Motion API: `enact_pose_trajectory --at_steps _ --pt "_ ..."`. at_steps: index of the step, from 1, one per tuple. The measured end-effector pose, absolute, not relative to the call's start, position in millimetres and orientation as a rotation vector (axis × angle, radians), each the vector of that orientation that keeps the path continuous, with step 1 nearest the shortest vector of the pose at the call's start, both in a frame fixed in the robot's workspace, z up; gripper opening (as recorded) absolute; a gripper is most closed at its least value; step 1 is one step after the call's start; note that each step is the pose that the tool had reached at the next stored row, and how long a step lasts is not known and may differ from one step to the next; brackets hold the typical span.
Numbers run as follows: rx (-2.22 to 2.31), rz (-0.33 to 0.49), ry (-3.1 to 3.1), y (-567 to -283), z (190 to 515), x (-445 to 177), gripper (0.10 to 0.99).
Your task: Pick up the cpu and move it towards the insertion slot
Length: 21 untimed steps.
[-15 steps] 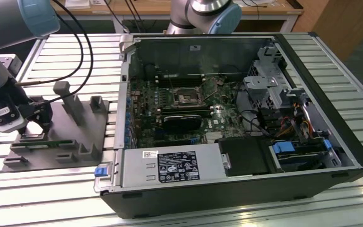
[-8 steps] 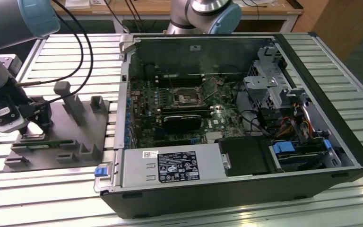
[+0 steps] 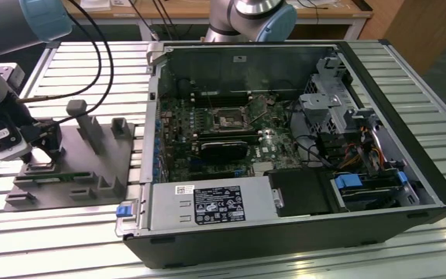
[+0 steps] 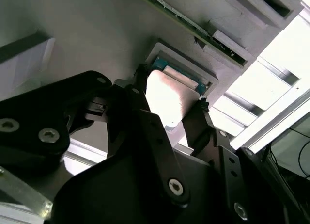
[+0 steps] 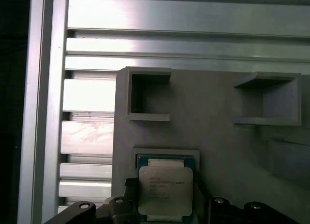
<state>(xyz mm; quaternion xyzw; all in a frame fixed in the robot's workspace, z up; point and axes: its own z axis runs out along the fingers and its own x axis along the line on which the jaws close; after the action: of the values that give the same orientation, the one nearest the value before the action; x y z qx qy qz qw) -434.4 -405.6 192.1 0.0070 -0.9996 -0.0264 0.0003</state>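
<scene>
Gripper (image 3: pixel 41 161) of dark metal, carried by a grey robot arm with pale blue joint caps (image 3: pixel 6 52), lowered onto a grey moulded fixture (image 3: pixel 68 142) at the lower left of the exterior view, on a slatted aluminium table (image 3: pixel 53 232). A small flat square cpu with a shiny silver-white metal top (image 5: pixel 164 192) lies at a shallow square recess of the fixture (image 5: pixel 218 151), in the lower middle of the first wrist view. The gripper (image 5: pixel 164 199) stands over it, its two black fingers (image 5: pixel 129 197) set narrowly and pressed against two opposite edges of the cpu, so the hand is closed on the chip. Whether the cpu has left the recess cannot be told. In the second wrist view the cpu (image 4: pixel 167 100) appears as a bright patch between the fingers (image 4: pixel 198 122), with a thin green memory stick (image 4: pixel 193 25) just beyond it on the fixture (image 4: pixel 97 30). The insertion slot (image 3: pixel 227 120), a square socket on the green motherboard, lies well apart, in the open black computer case (image 3: pixel 285 247) at the centre of the exterior view.
</scene>
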Motion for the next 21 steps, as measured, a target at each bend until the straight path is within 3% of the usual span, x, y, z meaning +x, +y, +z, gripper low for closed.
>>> enact_pose_trajectory --at_steps 21 --pt "0.022 -0.096 -3.140 -406 207 -435 0.545"
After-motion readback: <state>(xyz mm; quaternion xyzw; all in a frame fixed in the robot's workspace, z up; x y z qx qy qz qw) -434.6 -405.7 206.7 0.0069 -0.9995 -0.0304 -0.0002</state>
